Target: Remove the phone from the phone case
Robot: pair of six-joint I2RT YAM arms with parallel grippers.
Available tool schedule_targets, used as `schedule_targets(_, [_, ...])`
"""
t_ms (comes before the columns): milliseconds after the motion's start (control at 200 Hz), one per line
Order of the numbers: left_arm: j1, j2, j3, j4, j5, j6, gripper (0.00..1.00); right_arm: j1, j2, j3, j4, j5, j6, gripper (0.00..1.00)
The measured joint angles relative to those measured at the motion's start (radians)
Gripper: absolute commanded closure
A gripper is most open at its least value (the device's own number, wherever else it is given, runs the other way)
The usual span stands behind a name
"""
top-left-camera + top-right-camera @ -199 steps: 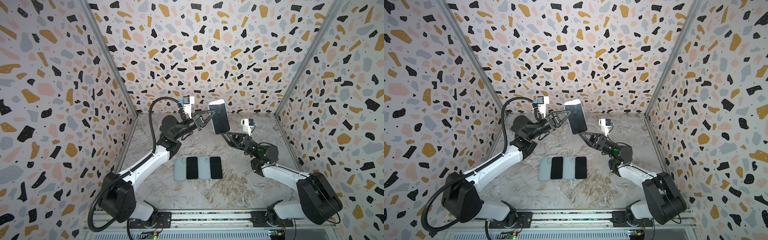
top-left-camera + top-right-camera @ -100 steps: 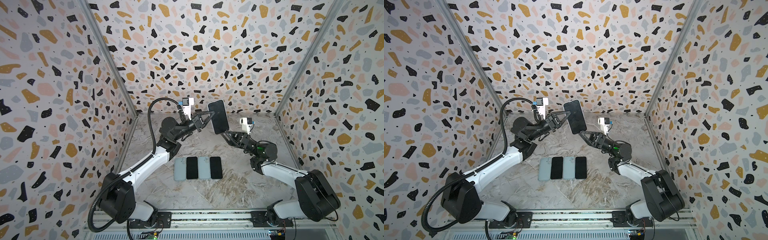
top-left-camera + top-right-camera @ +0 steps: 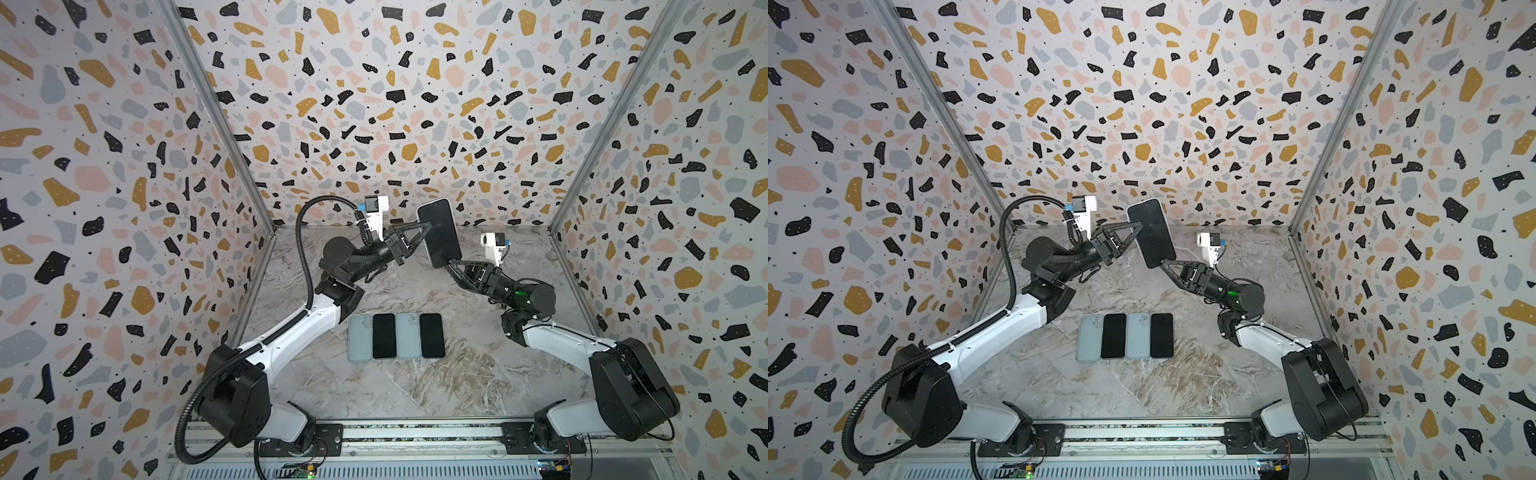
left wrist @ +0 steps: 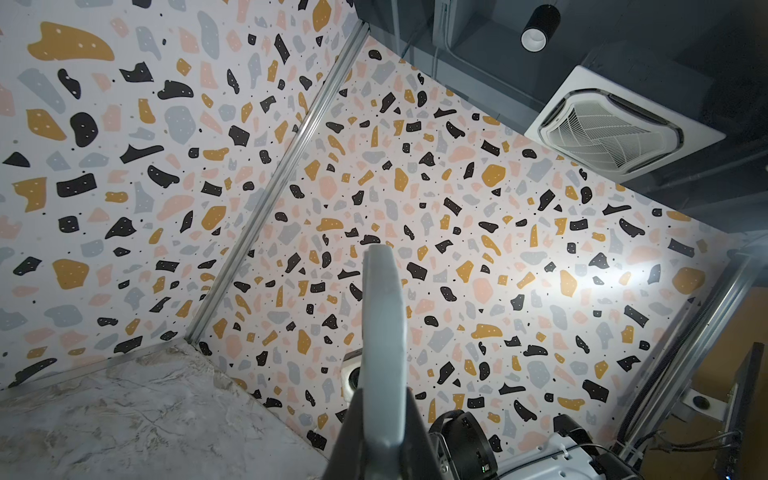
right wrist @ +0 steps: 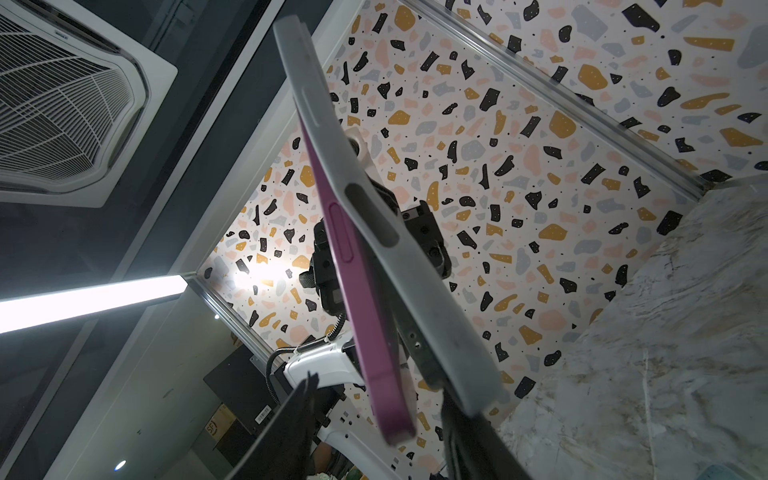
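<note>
Left pincer (image 3: 427,232) clamped the grey matte phone case (image 5: 419,299); right pincer (image 3: 454,264) gaped around the half-out magenta phone (image 5: 365,332), which might drop.

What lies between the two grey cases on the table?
One black phone, flat between the grey cases; both top views show it.
</note>
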Motion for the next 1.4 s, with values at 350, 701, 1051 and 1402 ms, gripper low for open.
schedule_targets(350, [-0.001, 0.001, -0.013, 0.017, -0.011, -0.028, 1.00, -0.015, 0.000, 0.000, -0.007, -0.020, -0.010, 0.61])
schedule_targets(701, [-0.001, 0.035, -0.010, -0.010, -0.029, -0.055, 1.00, -0.020, -0.007, -0.046, -0.001, 0.009, 0.015, 0.57])
schedule_targets(1051, [-0.003, 0.044, -0.017, 0.023, -0.035, -0.114, 1.00, -0.023, -0.060, -0.073, -0.014, 0.033, 0.011, 0.57])
schedule_targets(1402, [-0.019, 0.066, -0.022, 0.061, -0.034, -0.172, 1.00, -0.024, -0.140, -0.132, -0.024, 0.086, 0.011, 0.53])
